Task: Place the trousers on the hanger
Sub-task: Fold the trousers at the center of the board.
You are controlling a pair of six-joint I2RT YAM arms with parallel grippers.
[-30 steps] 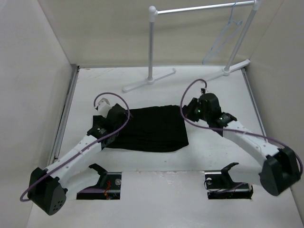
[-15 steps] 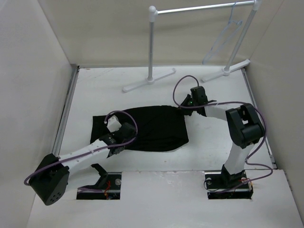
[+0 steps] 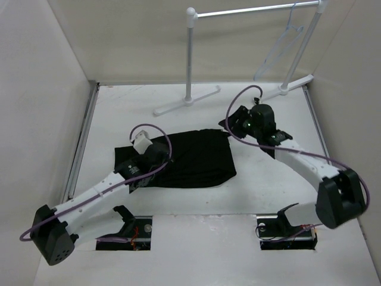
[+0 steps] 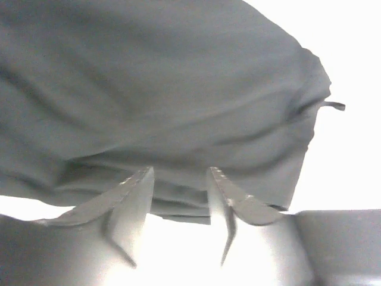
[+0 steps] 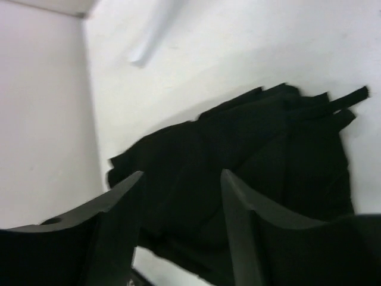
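Currently you have trousers [image 3: 190,158], black, lying on the table [image 3: 149,95]; hanger [image 3: 277,52] on the rack [image 3: 250,10], far right. Left gripper [image 4: 178,173] and right gripper [image 5: 181,176]: fingers apart, apparently holding nothing.

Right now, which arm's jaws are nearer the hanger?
Right. The right arm reaches the trousers' far right corner, in front and left of the hanger on the rack. The left arm is over the trousers' left part, farther off.

The trousers [image 3: 196,158] lie on the table [image 3: 119,107]; the hanger [image 3: 275,53] hangs on the rack [image 3: 250,11] behind, right.
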